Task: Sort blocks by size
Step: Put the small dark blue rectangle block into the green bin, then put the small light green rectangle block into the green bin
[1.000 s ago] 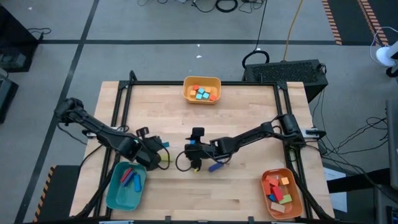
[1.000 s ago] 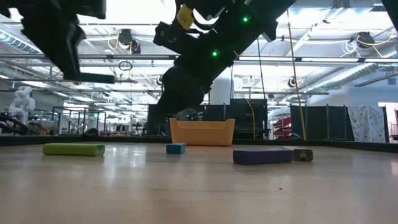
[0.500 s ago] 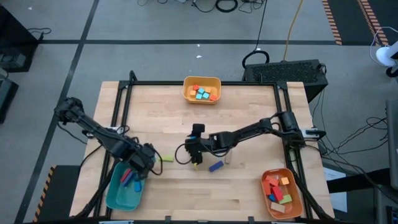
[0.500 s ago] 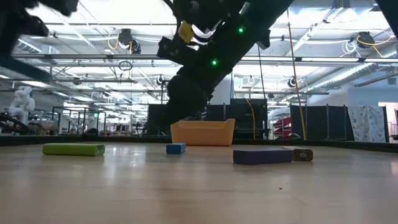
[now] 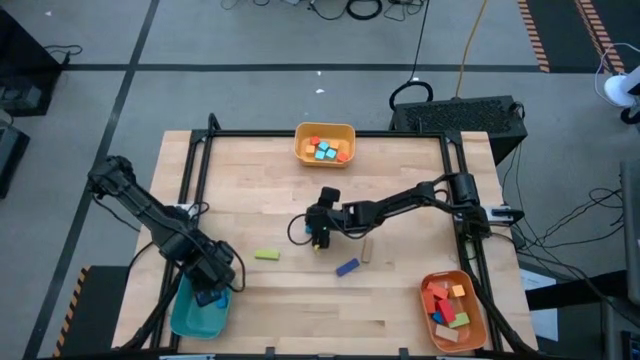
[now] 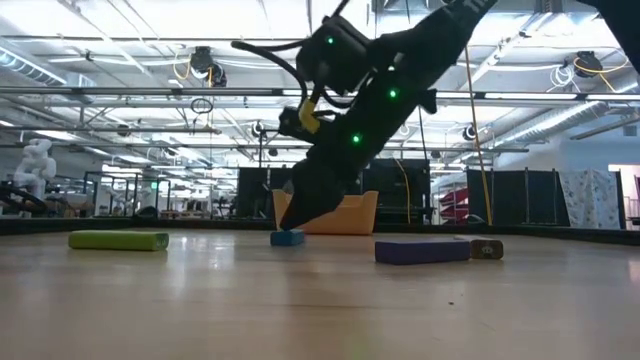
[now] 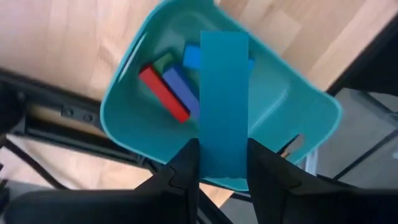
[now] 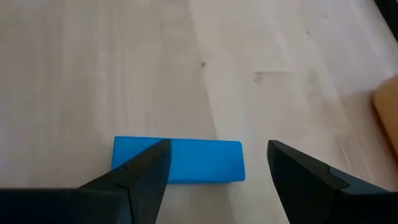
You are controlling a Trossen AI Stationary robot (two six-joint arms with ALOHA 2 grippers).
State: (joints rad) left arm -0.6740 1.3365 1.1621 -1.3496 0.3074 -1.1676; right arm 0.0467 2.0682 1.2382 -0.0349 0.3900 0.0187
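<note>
My left gripper (image 5: pixel 211 288) hangs over the teal tray (image 5: pixel 186 318), shut on a long teal bar (image 7: pixel 224 93). A red bar (image 7: pixel 163 93) and a blue bar (image 7: pixel 181 88) lie in that tray. My right gripper (image 8: pixel 219 149) is open and tilted down at mid-table, just above a small blue brick (image 8: pixel 186 163) that lies flat on the table; one finger is over the brick and the other is off past its end. In the low view its tips (image 6: pixel 291 218) hover just over the brick (image 6: pixel 287 238). A green bar (image 5: pixel 266 255), a dark blue bar (image 5: pixel 347 267) and a tan block (image 5: pixel 366 250) lie flat nearby. My left gripper pinches the teal bar's near end (image 7: pixel 222 163) between its two fingers, which press on the bar's two long sides. The fingers point steeply down, and the bar runs on past their tips along their line. It hangs clear above the teal tray's inside.
A yellow tray (image 5: pixel 325 132) with several small blocks stands at the far edge's middle. An orange tray (image 5: pixel 428 310) with several blocks sits at the near right corner. A black frame (image 5: pixel 190 160) runs around the table. Bare wood lies between the trays.
My left gripper has carried the teal bar from mid-table toward the near left corner, over the teal tray, rising and turning until it points steeply down. My right gripper, still open, has moved slightly toward the far edge and sunk toward the blue brick.
</note>
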